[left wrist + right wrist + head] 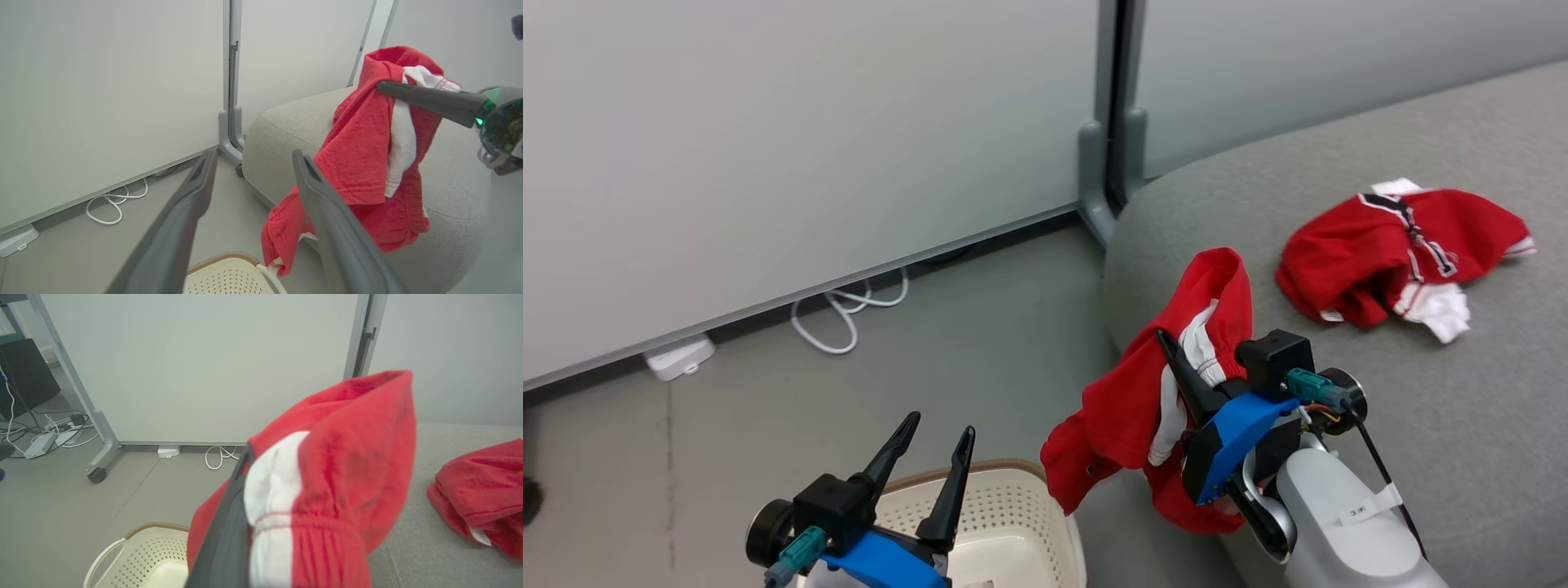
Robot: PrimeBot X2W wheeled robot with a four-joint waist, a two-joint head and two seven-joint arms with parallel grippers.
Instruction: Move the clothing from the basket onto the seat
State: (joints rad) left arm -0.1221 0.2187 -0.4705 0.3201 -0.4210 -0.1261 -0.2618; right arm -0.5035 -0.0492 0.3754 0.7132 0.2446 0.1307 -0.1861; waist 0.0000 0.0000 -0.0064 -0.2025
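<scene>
At the lower left of the head view, the left end effector (pixel 941 425) has its two long dark fingers spread wide with nothing between them. It stands directly over the cream-white perforated plastic basket with a brown rim (pixel 1013 506). In the left wrist view the same fingers (pixel 179 212) frame bare grey floor, with the basket's corner (pixel 229 277) at the bottom edge.

Right of centre, the right end effector (pixel 1165 338) has its fingers pressed together, pinching a red sports garment with a white side panel (pixel 1127 400) near its elastic waistband. The cloth folds over the fingertips and hangs down and to the left, and its lowest hem ends just right of the basket rim. In the left wrist view this garment (pixel 359 151) hangs from the dark finger (pixel 425 100) in front of the rounded corner of the grey fabric sofa seat (pixel 286 122). Whether the cloth rests against the cushion cannot be told. In the right wrist view it (pixel 347 457) bunches over the finger (pixel 229 522), with the basket (pixel 139 551) at the lower left.

At the upper right, a second red garment with white and black striped trim (pixel 1372 253) lies crumpled on the seat (pixel 1421 408), well apart from both end effectors.
</scene>
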